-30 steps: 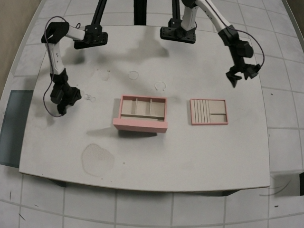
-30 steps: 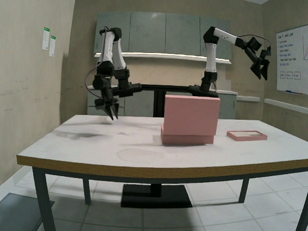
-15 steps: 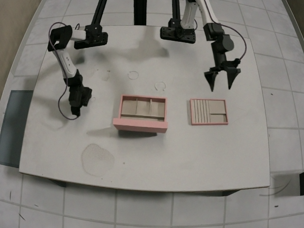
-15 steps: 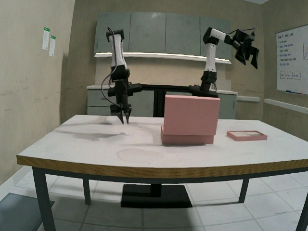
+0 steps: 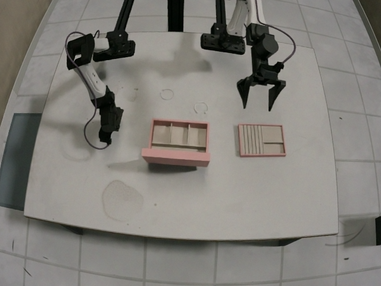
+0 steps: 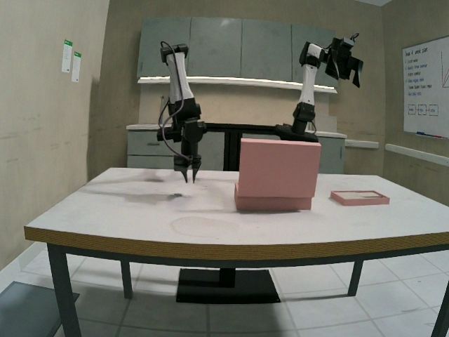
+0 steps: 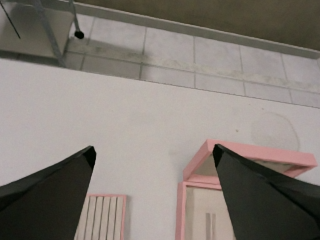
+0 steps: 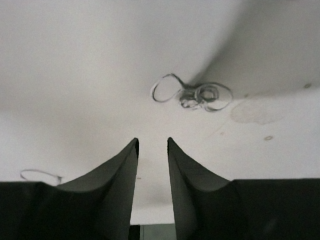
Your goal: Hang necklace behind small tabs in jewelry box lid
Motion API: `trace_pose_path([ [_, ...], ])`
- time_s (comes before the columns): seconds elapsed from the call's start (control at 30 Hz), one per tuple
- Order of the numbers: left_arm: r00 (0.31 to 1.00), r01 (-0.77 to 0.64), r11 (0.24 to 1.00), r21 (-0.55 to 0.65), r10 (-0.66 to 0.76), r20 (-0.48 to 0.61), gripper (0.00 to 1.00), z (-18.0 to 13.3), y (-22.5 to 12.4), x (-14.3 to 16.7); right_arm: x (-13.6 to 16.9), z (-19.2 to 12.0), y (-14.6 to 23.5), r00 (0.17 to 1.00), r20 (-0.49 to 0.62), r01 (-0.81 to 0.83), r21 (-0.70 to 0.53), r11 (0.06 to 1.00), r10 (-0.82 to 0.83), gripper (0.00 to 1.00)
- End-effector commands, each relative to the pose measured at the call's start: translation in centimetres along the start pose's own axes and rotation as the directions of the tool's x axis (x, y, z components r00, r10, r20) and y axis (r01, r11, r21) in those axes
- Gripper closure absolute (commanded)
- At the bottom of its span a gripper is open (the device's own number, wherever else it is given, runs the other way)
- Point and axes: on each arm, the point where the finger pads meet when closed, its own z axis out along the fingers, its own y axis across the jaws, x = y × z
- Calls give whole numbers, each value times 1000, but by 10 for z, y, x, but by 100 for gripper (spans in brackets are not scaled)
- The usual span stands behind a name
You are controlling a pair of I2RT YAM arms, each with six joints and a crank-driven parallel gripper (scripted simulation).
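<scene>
Worktop [image 5: 246, 199] [image 6: 126, 217] [image 7: 125, 115] [image 8: 75, 100] runs beneath both tools, pale, stained in places.

Jewelry box [image 5: 175, 157] [image 6: 279, 168] [image 7: 182, 210]: pink, standing, lid raised, between the two tools as seen from the top. Lid is on the side away from the arm mounts; pale compartments in the base.

Shallow pink tray [image 5: 262, 155] [image 6: 358, 201] [image 7: 123, 215] lies flat beside the box, out ahead of the left tool's fingertips in the top view. Narrow slots at one end, larger compartments at the other.

Left tool [image 5: 256, 109] [image 6: 348, 82] [image 7: 154, 149]: raised well above the worktop, fingers spread wide, nothing between them.

Right tool [image 5: 105, 140] [image 6: 190, 182] [image 8: 153, 140]: low, pointing down. Fingers partly spread, a narrow gap at the tips, nothing pinched.

Necklace [image 6: 177, 194] [image 8: 190, 97]: on the worktop near the right tool's fingertips, apart from them. Bunched, with a loop out to each side of the tangle. Outside the box, not hung.

Two thin rings [image 5: 166, 89] lie between the tools, on the arm-mount side of the box.

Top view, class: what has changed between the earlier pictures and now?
The left gripper and right gripper both moved sideways, inward toward the middle of the table. Nothing was visibly grasped or released. The jewelry box and shallow tray stayed put.
</scene>
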Motion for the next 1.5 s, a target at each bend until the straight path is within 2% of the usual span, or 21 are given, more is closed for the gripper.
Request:
trace_pose_path([
  [0.0, 995, -16, 999, 32, 13, 102, 0, -6, -9, -32, -28, -13, 11, 996, 85, -13, -24, 1000, 15, 75],
  [0.1, 998, -10, 1000, 28, 8, 70, 0, -4, -7, -21, -30, -11, 3, 995, 89, -35, -9, 999, 35, 75],
  [0.3, 998, -10, 1000, 26, 8, 69, 0, -4, -6, -20, -17, 4, 3, 999, 46, -10, -9, 1000, 10, 75],
  [1.47, 998, -10, 1000, 26, 8, 69, 0, -4, -6, -20, -20, 33, 5, 999, 46, -4, -22, 1000, 5, 75],
])
